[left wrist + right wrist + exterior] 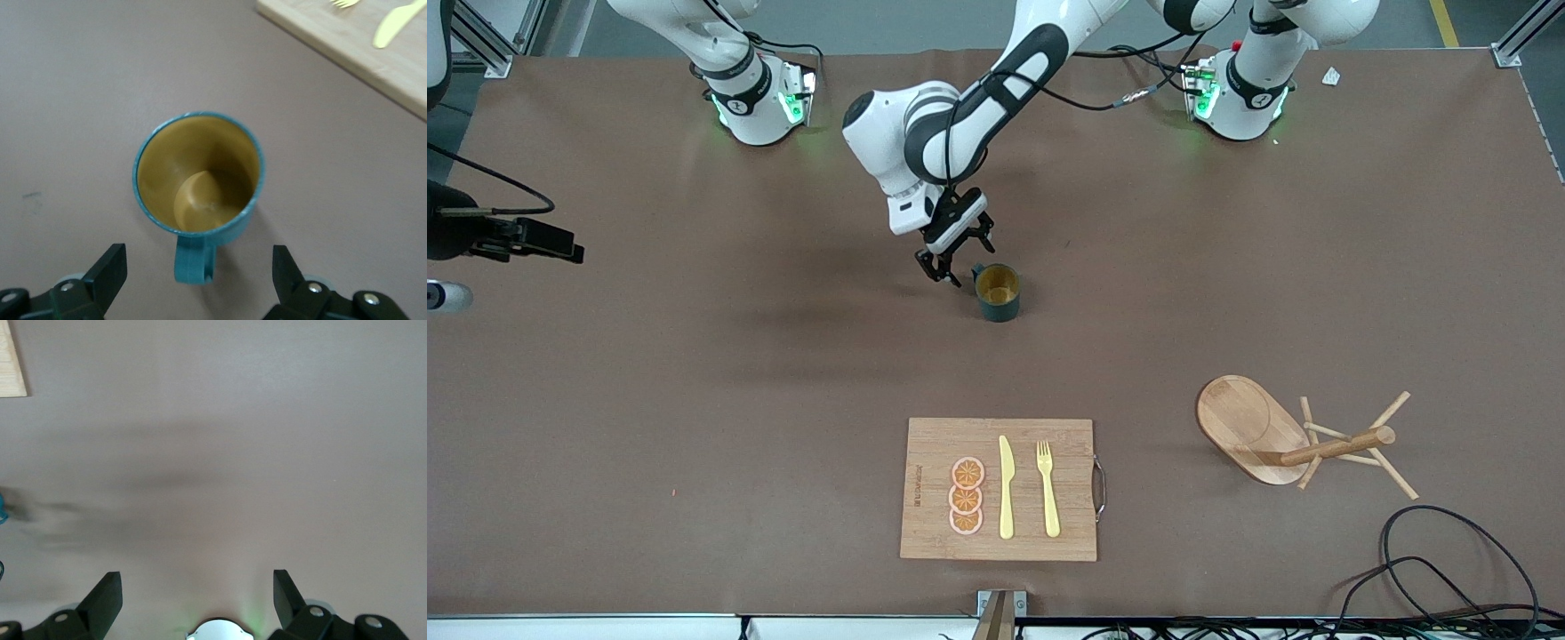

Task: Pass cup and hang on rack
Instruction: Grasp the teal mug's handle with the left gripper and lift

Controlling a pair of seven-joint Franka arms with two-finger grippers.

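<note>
The dark teal cup (997, 292) stands upright on the brown table, near the middle, with its mustard-yellow inside showing. In the left wrist view the cup (197, 175) has its loop handle (195, 259) turned toward my left gripper (199, 267). My left gripper (953, 260) is open, low beside the cup, with one finger on each side of the handle and touching nothing. The wooden rack (1249, 427) is toward the left arm's end, nearer the front camera than the cup. My right gripper (197, 600) is open and empty over bare table; it is near the left edge of the front view.
A bamboo cutting board (999, 489) with a yellow knife, a yellow fork and orange slices lies nearer the front camera than the cup; its edge shows in the left wrist view (360, 47). Black cables (1449, 569) lie by the rack. The black device (507, 236) at the right arm's end is my right gripper.
</note>
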